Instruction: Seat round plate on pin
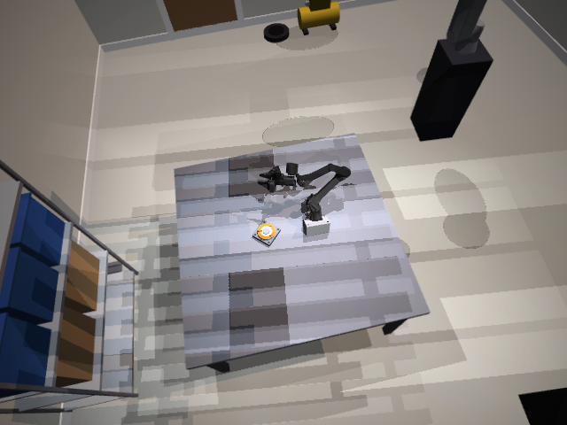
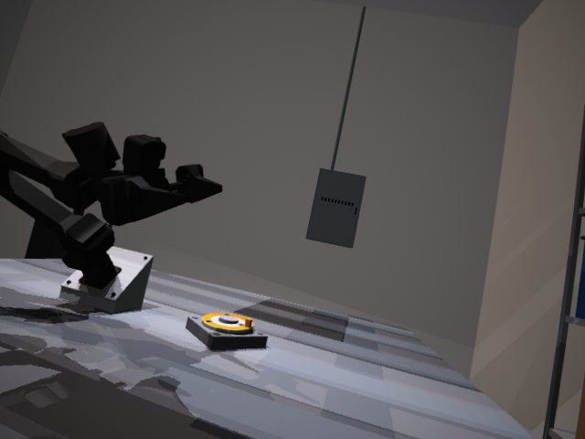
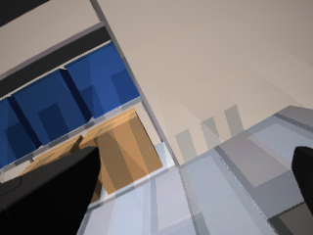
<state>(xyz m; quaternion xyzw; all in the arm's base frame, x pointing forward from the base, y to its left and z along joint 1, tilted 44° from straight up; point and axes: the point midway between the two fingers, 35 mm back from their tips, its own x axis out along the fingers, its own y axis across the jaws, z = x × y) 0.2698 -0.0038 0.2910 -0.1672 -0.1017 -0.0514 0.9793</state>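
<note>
The round plate [image 1: 260, 232] [image 2: 211, 323], an orange ring with a pale centre, sits around the post [image 2: 228, 319] on the square grey base [image 1: 268, 243] [image 2: 236, 342]. Its orange tab [image 2: 248, 322] stands up at the plate's right side in the exterior view. A dark edge shows below the plate's rim; its exact tilt is too small to tell. The small pin and the hole beside the tab cannot be made out. My gripper [image 1: 260, 179] [image 2: 203, 195] [image 3: 196, 157] is open and empty, held well above the table and away from the plate, which is outside the wrist view.
The arm's pale mounting block [image 1: 315, 227] [image 2: 127, 278] stands on the table [image 1: 338, 292] beside the base. A shelf rack with blue bins [image 1: 32, 283] [image 3: 49, 108] and orange-brown boxes [image 1: 75, 343] [image 3: 127, 152] stands beyond the table's edge.
</note>
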